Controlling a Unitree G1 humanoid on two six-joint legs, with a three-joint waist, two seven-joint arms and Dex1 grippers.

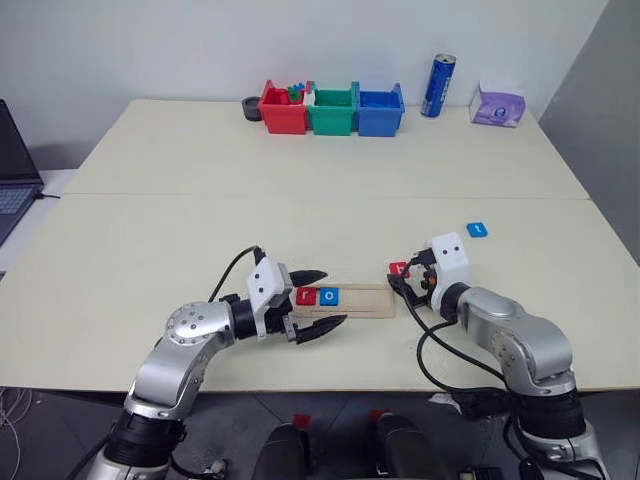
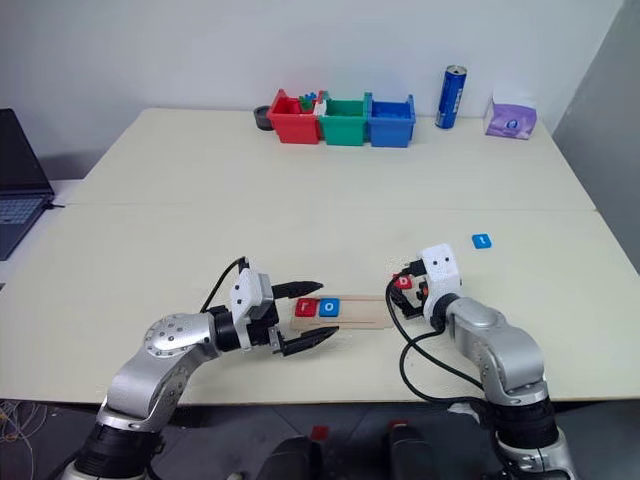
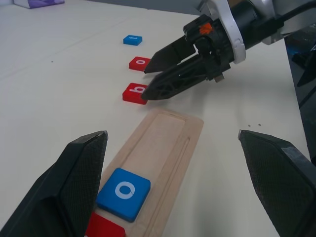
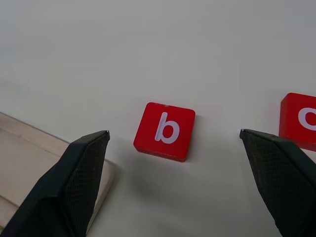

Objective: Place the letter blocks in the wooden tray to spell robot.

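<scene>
The table [image 1: 200, 230] is pale and wide, made of two tops joined along a seam. At its far edge three bins stand in a row, touching: a red bin [image 1: 282, 113] with small red, green and blue pieces in it, a green bin [image 1: 332, 113] and a blue bin [image 1: 380, 113], whose insides cannot be made out. A dark round thing [image 1: 251, 108] sits just beside the red bin; a blue can [image 1: 438, 86] stands upright near the blue bin, and a purple tissue pack [image 1: 497, 105] lies beyond it. A laptop [image 1: 15, 170] sits at the table's left edge.

Near the front edge lies the tray [image 3: 170, 140], a long shallow strip of pale wood. Its left end holds a red "r" block [image 1: 305, 296] and, just beside it, a blue "o" block [image 3: 123, 193]; the rest of the groove is bare.

The left pincer [image 1: 318, 300] hovers over the tray's left end, wide open and holding nothing. The right pincer [image 4: 173, 187] is also wide open and empty, with its tips just beside the red "b" block [image 4: 165, 131], which lies flat on the table just off the tray's right end. A red "o" block [image 3: 140, 62] lies near it, and a blue block [image 1: 477, 230] lies further out, well apart.
</scene>
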